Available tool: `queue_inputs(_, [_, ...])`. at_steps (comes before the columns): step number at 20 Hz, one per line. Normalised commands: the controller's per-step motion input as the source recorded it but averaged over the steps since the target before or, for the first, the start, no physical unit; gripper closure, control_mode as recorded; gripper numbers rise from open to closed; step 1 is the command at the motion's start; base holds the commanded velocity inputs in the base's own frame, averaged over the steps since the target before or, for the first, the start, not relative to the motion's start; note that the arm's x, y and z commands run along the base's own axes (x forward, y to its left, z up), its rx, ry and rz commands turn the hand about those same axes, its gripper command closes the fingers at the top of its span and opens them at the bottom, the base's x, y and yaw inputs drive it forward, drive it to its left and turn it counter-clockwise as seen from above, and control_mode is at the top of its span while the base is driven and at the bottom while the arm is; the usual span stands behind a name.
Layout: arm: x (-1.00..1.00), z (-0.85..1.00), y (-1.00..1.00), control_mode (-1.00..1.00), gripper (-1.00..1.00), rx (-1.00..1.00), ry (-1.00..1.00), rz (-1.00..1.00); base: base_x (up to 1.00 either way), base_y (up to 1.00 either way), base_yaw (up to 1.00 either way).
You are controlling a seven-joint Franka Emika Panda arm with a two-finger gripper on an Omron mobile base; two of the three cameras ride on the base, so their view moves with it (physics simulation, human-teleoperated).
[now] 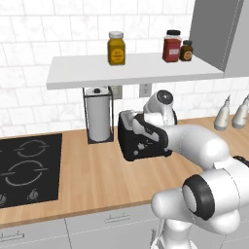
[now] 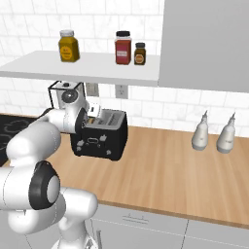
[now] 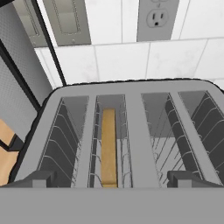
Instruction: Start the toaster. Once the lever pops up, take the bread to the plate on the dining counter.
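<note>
The black toaster (image 1: 138, 146) with a silver top stands on the wood counter by the wall, its front with the knobs (image 2: 95, 141) facing me. My gripper (image 1: 132, 118) hovers just above its top, open wide. In the hand view I look straight down into the slots of the toaster (image 3: 131, 127). The bread (image 3: 108, 148), a tan slice seen edge-on, sits deep in the second slot from the left. My gripper (image 3: 112, 183) has its fingertips (image 3: 37, 179) spread to either side at the near edge of the toaster, holding nothing.
A paper towel holder (image 1: 98, 114) stands just left of the toaster, and a black cooktop (image 1: 29, 168) lies further left. A white shelf (image 1: 131, 70) with jars hangs overhead. Two white bottles (image 2: 214, 132) stand to the right. Wall outlets (image 3: 157, 17) sit behind the toaster.
</note>
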Motion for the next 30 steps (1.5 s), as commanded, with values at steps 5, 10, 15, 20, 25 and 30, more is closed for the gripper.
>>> queue_inputs(5, [0.0,0.0,0.0,-1.0,-1.0,0.0,0.0,0.0,0.0,0.0,0.0])
queue_inputs(10, [0.0,0.0,0.0,-1.0,-1.0,0.0,0.0,0.0,0.0,0.0,0.0])
queue_inputs(15, [0.0,0.0,0.0,-1.0,-1.0,0.0,0.0,0.0,0.0,0.0,0.0])
queue_inputs(20, [0.0,0.0,0.0,-1.0,-1.0,0.0,0.0,0.0,0.0,0.0,0.0])
queue_inputs(25, [0.0,0.0,0.0,-1.0,-1.0,0.0,0.0,0.0,0.0,0.0,0.0])
queue_inputs(30, [0.0,0.0,0.0,-1.0,-1.0,0.0,0.0,0.0,0.0,0.0,0.0])
